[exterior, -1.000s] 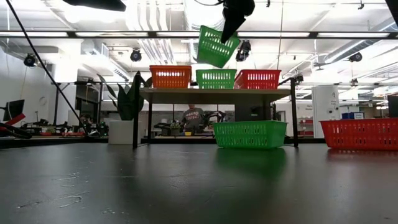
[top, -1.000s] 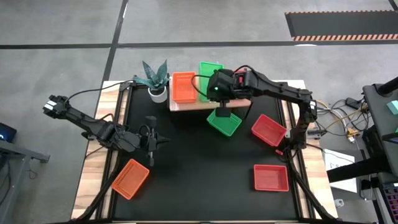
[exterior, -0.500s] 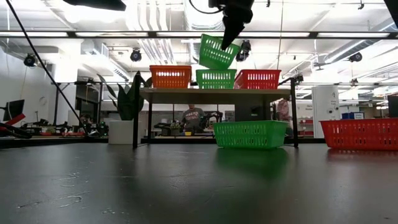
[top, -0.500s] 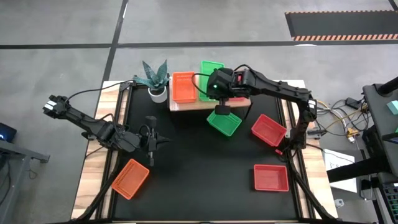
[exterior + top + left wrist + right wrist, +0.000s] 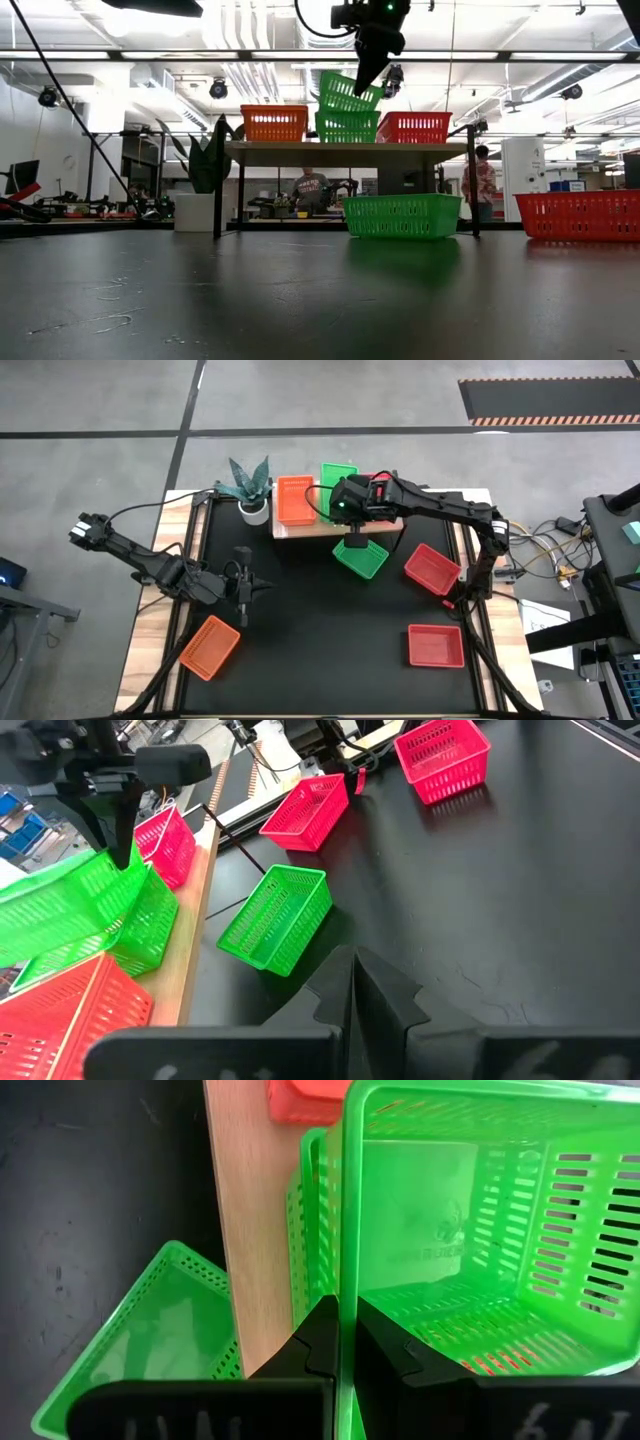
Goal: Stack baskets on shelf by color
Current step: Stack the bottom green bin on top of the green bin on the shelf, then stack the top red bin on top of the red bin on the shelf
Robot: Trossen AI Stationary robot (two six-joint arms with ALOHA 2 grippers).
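Green basket [image 5: 347, 92] pinched by right hand [image 5: 372, 62], tilted, just above shelf's [image 5: 345, 146] middle green basket [image 5: 346, 127]; left hand [image 5: 243, 586] shut, idle.

A potted plant [image 5: 248, 488] with spiky green leaves in a white pot stands on the black table [image 5: 320, 630] at about eleven o'clock. Beyond the table, a person [image 5: 312, 189] sits at twelve o'clock, and another person [image 5: 480, 185] stands at about two o'clock.
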